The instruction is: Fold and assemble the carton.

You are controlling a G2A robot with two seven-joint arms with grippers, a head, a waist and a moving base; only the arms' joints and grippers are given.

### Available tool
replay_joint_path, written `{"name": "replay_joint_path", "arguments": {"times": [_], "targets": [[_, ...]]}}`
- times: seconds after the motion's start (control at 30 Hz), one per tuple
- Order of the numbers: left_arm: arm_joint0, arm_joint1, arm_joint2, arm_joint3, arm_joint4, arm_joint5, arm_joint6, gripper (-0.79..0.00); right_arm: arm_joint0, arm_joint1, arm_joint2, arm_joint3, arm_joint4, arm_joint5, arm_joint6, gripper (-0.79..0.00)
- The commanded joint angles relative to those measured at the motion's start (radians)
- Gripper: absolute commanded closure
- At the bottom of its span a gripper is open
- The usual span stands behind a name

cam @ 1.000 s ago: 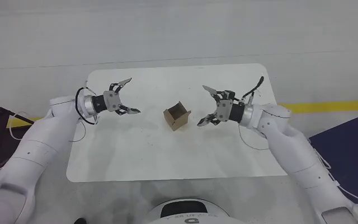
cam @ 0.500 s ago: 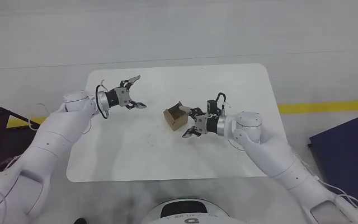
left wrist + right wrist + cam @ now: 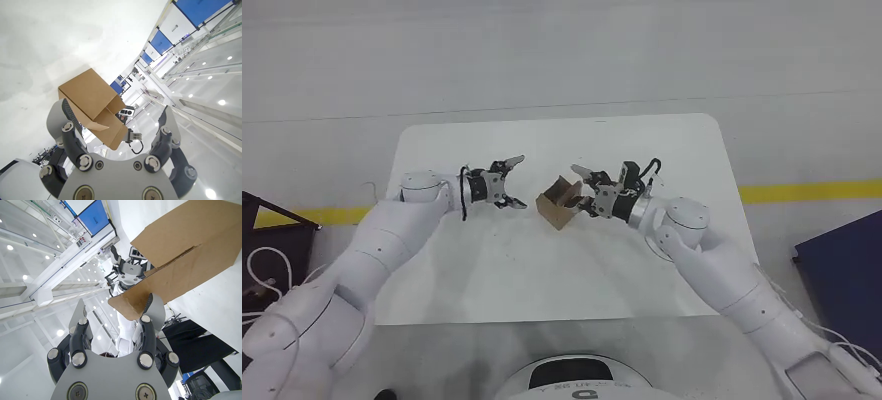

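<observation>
White tabletop (image 3: 542,290) carries the carton (image 3: 558,205) near its middle. My right gripper (image 3: 581,189) is nearer: spread wide, a loose flap (image 3: 130,306) lying between its fingers (image 3: 152,307), against one. My left gripper (image 3: 517,183), also spread, sits just beside the carton's opposite side. Since half a second ago only the left has closed in.

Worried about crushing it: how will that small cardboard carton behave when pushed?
Probably light: the carton is small, thin and hollow, so it may slide on the smooth table. Its loose flaps likely bend easily. Open-ended walls could buckle if squeezed.
</observation>
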Motion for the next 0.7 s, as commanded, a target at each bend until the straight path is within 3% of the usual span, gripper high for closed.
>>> {"name": "replay_joint_path", "arguments": {"times": [0.0, 0.3, 0.47, 0.67], "targets": [[-0.01, -0.015, -0.002, 0.032, 0.003, -0.014, -0.001, -0.785, -0.003, -0.002, 0.008, 0.012, 0.004, -0.008, -0.001, -0.591], [-0.025, -0.086, 0.004, 0.108, 0.049, -0.115, 0.043, -0.785, -0.038, -0.007, 0.047, 0.036, 0.017, -0.037, -0.01, -0.597], [-0.021, -0.123, 0.016, 0.127, 0.053, -0.067, -0.054, -0.785, -0.063, -0.007, 0.083, 0.039, 0.023, -0.062, -0.028, -0.6], [-0.009, -0.141, 0.012, 0.144, 0.056, 0.0, -0.194, -0.785, -0.074, -0.009, 0.125, 0.053, 0.064, -0.07, -0.021, -0.603]]}}
